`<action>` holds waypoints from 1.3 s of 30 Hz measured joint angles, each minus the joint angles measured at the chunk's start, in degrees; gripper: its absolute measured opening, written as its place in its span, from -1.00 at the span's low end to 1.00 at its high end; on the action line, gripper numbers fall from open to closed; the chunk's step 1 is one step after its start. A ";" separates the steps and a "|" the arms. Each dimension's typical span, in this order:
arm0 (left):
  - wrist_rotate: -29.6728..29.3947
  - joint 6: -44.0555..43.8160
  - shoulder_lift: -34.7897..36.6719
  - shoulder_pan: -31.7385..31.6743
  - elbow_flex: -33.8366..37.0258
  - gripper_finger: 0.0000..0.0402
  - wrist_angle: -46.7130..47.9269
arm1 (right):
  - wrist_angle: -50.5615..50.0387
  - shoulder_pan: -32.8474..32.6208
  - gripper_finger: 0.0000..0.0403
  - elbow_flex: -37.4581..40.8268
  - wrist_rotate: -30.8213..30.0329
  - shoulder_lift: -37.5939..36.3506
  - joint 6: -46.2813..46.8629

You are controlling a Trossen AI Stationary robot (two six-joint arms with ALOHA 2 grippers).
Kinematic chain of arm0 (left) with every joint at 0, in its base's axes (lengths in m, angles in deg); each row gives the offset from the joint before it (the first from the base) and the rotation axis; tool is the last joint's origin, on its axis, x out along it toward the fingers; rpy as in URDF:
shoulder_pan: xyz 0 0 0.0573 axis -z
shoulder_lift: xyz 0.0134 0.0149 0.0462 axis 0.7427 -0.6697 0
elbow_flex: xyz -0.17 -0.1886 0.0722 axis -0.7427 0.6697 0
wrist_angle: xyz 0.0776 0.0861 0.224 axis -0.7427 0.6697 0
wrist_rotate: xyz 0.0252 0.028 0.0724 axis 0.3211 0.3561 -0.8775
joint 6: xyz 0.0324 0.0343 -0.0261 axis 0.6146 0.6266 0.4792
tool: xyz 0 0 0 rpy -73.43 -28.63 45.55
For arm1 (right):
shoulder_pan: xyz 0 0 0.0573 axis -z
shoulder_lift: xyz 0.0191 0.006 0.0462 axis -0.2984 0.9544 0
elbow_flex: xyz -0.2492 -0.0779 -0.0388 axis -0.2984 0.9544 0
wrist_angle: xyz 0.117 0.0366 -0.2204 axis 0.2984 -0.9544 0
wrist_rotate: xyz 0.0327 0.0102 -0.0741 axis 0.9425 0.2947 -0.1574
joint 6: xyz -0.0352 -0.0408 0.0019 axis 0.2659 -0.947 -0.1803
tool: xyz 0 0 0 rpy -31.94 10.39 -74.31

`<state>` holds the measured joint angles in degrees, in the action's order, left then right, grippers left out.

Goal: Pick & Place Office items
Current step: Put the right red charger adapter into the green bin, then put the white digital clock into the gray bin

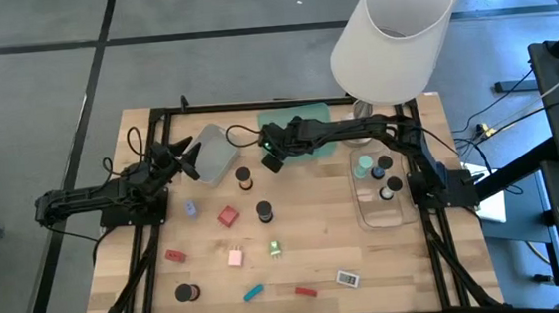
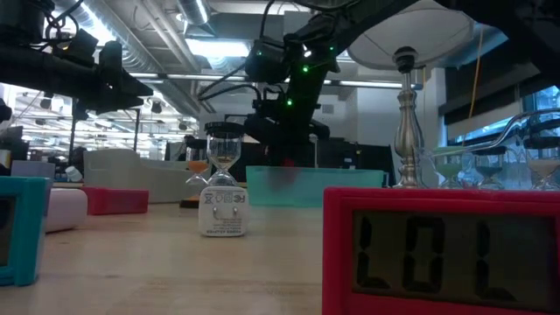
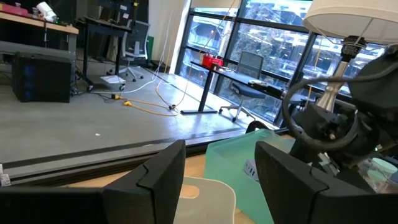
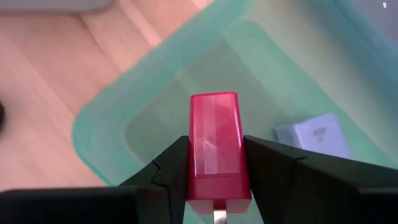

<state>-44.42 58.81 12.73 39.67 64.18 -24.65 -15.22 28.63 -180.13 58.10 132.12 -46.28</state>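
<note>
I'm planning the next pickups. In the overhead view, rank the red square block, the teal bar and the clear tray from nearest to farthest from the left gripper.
From the left gripper, at the grey tray's edge:
1. Red square block, mid-table, just below right of it.
2. Teal bar, near the table's front edge.
3. Clear tray, far across on the right side.

Three trays sit on the table: a grey one (image 1: 213,152), a green one (image 1: 310,134) and a clear one (image 1: 380,194). Three black cylinders stand on the wood; one (image 1: 244,178) is near the grey tray. Two more are in the clear tray. I see three red pieces, one teal bar (image 1: 253,293) and one big lamp (image 1: 392,34).
</note>
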 joint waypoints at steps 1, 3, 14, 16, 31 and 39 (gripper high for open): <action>-0.02 -0.01 0.01 0.00 0.01 -0.05 0.00 | -0.11 0.01 -0.35 0.41 0.14 0.00 -0.01; -0.01 -0.01 0.00 0.00 0.01 -0.05 0.00 | -0.07 0.04 -0.35 1.26 0.43 0.00 0.00; -0.02 0.00 0.00 -0.01 0.01 -0.05 0.00 | 0.02 0.13 -0.29 3.32 -0.65 -0.02 -0.43; -0.01 -0.01 0.01 -0.01 0.00 -0.05 0.00 | 0.13 0.15 -0.21 3.32 -1.02 -0.01 -0.24; -0.02 -0.02 0.01 0.01 0.00 -0.05 0.00 | -12.51 -1.66 0.32 -6.83 -3.75 -2.83 -2.62; 0.00 0.00 0.01 -0.01 0.02 -0.05 0.04 | -22.84 -13.27 0.33 -8.00 2.99 -12.08 -1.97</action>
<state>-44.43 58.81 12.74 39.67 64.20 -24.62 -38.06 15.36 -188.13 61.09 120.04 -48.25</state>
